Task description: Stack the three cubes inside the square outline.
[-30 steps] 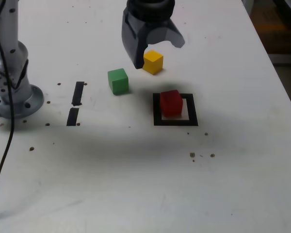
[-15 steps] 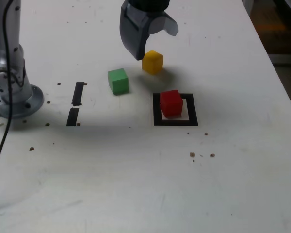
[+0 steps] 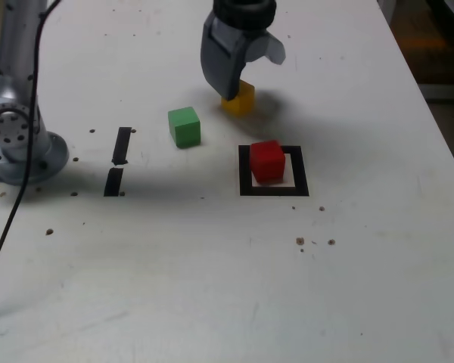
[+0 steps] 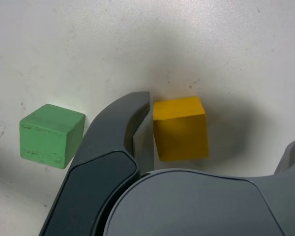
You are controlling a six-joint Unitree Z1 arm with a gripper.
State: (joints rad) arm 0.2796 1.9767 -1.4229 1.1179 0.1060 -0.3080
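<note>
- While gripper [image 3: 240, 85] is hanging spread around yellow cube [image 4: 180, 129], one finger [image 4: 119, 132] is sitting just beside it
- red cube [image 3: 267, 160] is sitting inside square outline [image 3: 244, 171]
- green cube [image 3: 185, 125] is lying apart, toward ext. view's left

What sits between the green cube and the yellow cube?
One of the fingers, seen in the wrist view, stands between the green cube and the yellow cube.

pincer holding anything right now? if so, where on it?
Nothing held yet. The pincer is open, down around the yellow cube: one finger sits beside a side face, the other is barely in view. The cube rests on the table.
</note>
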